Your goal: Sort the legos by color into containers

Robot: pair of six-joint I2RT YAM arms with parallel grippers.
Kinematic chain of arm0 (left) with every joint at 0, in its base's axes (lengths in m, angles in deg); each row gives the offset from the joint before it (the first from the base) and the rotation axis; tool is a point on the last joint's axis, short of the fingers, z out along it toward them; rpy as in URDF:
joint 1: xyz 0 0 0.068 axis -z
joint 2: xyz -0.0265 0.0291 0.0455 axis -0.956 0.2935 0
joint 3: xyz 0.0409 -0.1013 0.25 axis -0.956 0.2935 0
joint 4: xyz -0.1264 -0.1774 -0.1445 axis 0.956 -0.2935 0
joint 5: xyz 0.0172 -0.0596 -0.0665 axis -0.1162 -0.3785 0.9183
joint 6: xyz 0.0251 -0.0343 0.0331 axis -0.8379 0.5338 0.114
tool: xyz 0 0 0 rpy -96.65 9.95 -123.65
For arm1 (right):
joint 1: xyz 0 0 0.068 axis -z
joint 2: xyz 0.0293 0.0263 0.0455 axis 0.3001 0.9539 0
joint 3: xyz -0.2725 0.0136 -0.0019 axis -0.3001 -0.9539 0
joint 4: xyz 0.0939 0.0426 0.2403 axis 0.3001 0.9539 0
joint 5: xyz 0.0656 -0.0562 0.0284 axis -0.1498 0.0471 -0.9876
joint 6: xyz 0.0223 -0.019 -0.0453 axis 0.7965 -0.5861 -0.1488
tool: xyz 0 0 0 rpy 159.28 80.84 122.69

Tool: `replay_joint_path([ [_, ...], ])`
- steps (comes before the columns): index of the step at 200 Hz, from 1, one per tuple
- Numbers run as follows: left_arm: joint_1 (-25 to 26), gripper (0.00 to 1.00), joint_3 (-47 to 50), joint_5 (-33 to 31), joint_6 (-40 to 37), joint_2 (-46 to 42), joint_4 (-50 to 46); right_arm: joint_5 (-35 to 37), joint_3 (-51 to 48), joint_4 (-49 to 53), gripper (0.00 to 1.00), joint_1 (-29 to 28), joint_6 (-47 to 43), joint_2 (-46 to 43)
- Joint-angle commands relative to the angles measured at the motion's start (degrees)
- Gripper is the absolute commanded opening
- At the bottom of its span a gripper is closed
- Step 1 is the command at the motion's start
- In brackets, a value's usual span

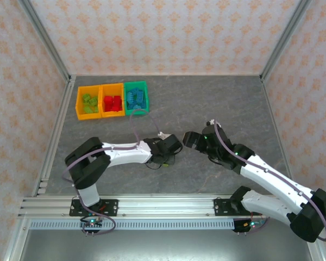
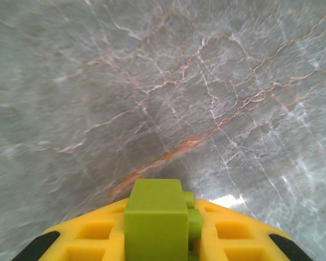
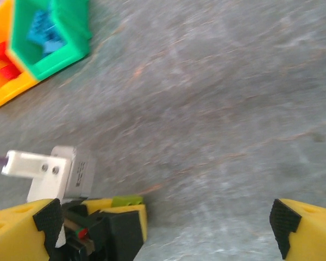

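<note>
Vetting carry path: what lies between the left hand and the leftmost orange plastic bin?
Top view: bare grey marbled tabletop and the arm's purple cable, between left hand and leftmost orange bin.

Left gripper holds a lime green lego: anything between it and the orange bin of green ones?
Nothing visible. Bare table lies between the left gripper, shut on the lime green lego, and the leftmost orange bin. The green bin and middle orange bin sit just off that line.
</note>
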Motion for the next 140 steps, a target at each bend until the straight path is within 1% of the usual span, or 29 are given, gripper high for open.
replay_joint_path([
  [1, -4.9, 0.13, 0.8, -4.9, -2.3, -8.0, -3.3, -11.5, -1.6, -8.6, 0.99, -0.2, -2.8, 0.8],
  [29, -17.1, 0.11, 0.0, -4.7, -8.4, -14.3, -5.4, -16.0, -1.2, -12.0, 0.99, -1.2, -4.1, 1.6],
  [43, -25.1, 0.11, -1.5, -3.6, -11.6, -15.6, -5.8, -17.7, -1.1, -13.3, 0.99, -1.7, -4.8, 1.9],
  [58, -33.7, 0.11, -4.4, -2.1, -13.3, -15.1, -6.4, -18.7, -1.1, -13.9, 0.99, -2.3, -5.4, 2.0],
  [64, -36.9, 0.11, -5.6, -1.6, -15.4, -14.5, -6.3, -18.9, -1.1, -14.2, 0.99, -2.5, -5.5, 2.0],
  [74, -42.2, 0.1, -7.9, -0.7, -15.7, -13.0, -6.0, -19.2, -1.1, -14.5, 0.99, -2.8, -5.8, 2.0],
  [87, -48.0, 0.1, -11.3, 0.0, -16.0, -10.2, -5.6, -19.0, -1.0, -14.8, 0.99, -3.0, -5.9, 2.1],
  [96, -51.0, 0.1, -13.9, -0.9, -16.6, -7.8, -5.2, -18.7, -0.8, -14.6, 0.99, -3.1, -5.9, 2.2],
  [116, -55.8, 0.1, -21.2, -2.4, -17.9, -1.3, -6.6, -17.8, -0.3, -13.7, 0.99, -3.1, -6.3, 2.2],
  [140, -59.7, 0.13, -29.8, -1.9, -18.3, 6.6, -9.7, -15.4, 0.3, -12.2, 0.99, -3.1, -6.5, 2.3],
])
